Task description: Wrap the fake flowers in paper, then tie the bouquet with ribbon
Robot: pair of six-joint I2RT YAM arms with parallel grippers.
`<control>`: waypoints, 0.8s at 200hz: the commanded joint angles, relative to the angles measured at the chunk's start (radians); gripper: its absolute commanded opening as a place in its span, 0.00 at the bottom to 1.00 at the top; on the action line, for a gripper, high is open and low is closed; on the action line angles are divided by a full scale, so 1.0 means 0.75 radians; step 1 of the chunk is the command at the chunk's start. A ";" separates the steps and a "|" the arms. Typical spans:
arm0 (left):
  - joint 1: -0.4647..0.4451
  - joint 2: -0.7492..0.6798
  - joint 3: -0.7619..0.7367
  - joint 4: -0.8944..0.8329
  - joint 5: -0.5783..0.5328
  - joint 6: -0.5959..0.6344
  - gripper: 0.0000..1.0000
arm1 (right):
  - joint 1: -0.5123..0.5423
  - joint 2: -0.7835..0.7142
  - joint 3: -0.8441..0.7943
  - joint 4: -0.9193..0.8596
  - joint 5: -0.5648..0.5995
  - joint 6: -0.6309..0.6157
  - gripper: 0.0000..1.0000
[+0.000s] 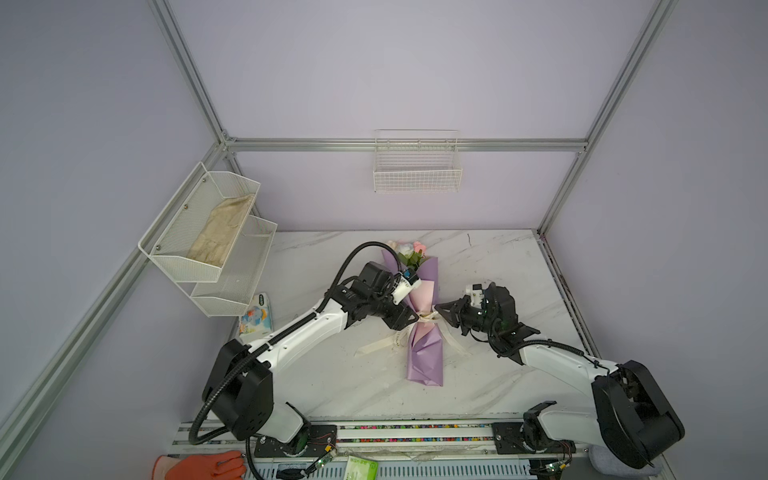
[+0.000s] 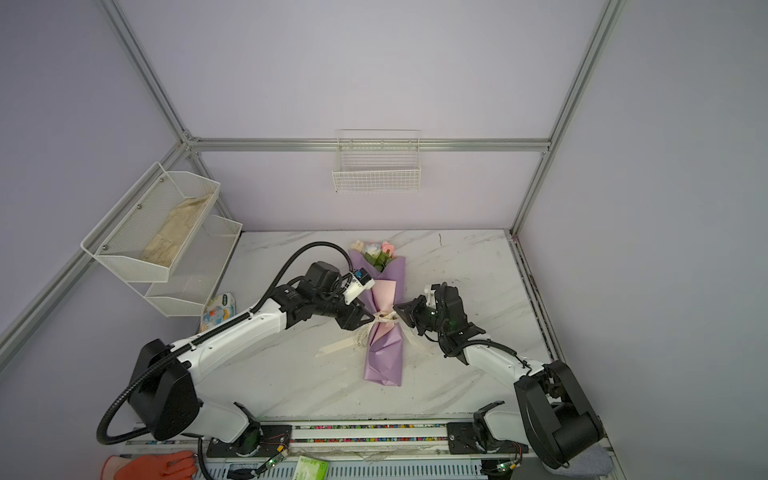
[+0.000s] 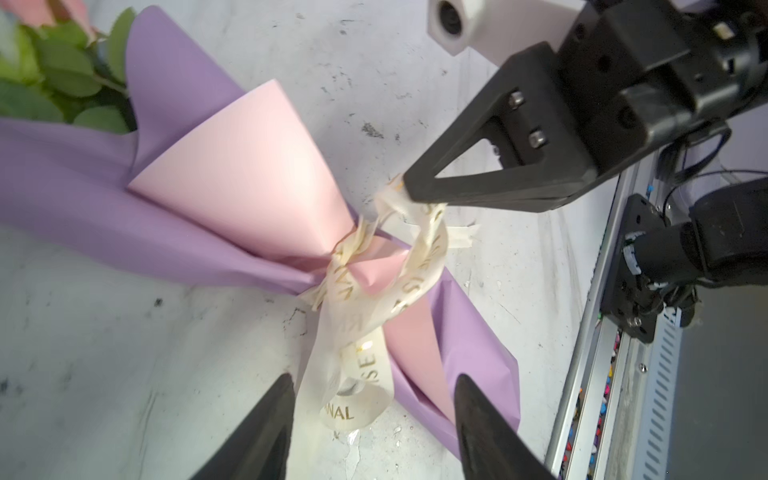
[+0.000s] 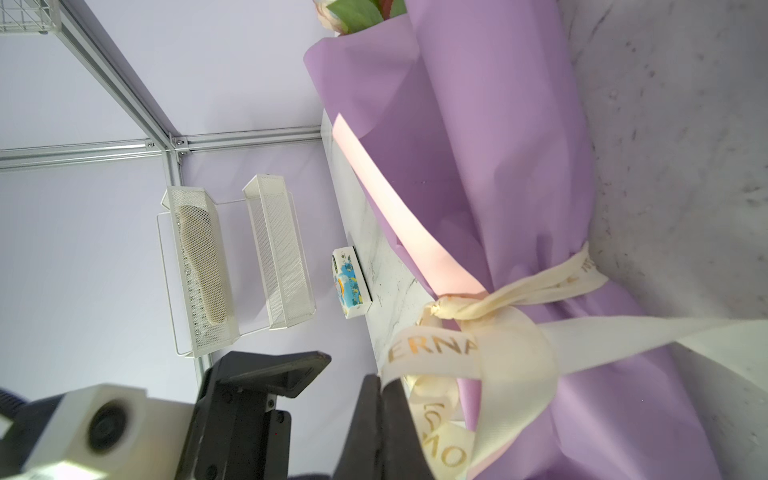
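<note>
bouquet of fake flowers (image 1: 424, 357): likely light, crushable; grasp at ribbon (image 3: 419, 270) waist; right gripper (image 3: 411, 191) pinches ribbon loop, left gripper (image 3: 374, 378) wide beside it

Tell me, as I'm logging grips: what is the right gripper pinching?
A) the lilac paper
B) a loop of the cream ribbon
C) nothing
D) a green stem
B: the left wrist view shows the right gripper shut on a cream ribbon loop by the knot on the bouquet.

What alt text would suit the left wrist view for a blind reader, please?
The black right gripper pinches a loop of cream, gold-lettered ribbon knotted around the lilac-and-pink paper-wrapped bouquet of fake flowers on the white marble table. The left gripper stands open around more ribbon.
</note>
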 commanded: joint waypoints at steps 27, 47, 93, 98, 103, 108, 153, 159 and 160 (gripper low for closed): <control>0.038 0.084 -0.160 0.196 0.034 -0.135 0.57 | 0.003 -0.009 0.017 0.029 0.015 0.028 0.00; 0.038 0.177 -0.112 0.165 0.071 -0.094 0.52 | 0.003 -0.010 0.025 0.018 0.018 0.024 0.00; 0.038 0.256 -0.070 0.156 0.036 -0.031 0.48 | 0.003 -0.019 0.023 0.009 0.022 0.023 0.00; 0.038 0.258 -0.068 0.158 0.035 -0.025 0.47 | 0.003 -0.018 0.022 0.009 0.021 0.023 0.00; 0.039 0.260 -0.066 0.156 0.035 -0.021 0.47 | 0.003 -0.017 0.025 0.009 0.019 0.024 0.00; 0.040 0.261 -0.064 0.159 0.039 -0.016 0.46 | 0.004 -0.017 0.024 0.009 0.019 0.023 0.00; 0.041 0.302 -0.046 0.179 0.055 0.006 0.39 | 0.003 -0.017 0.019 0.017 0.015 0.026 0.00; 0.041 0.306 -0.042 0.179 0.055 0.010 0.39 | 0.003 -0.016 0.017 0.017 0.014 0.025 0.00; 0.041 0.308 -0.040 0.178 0.056 0.009 0.38 | 0.003 -0.016 0.017 0.017 0.014 0.025 0.00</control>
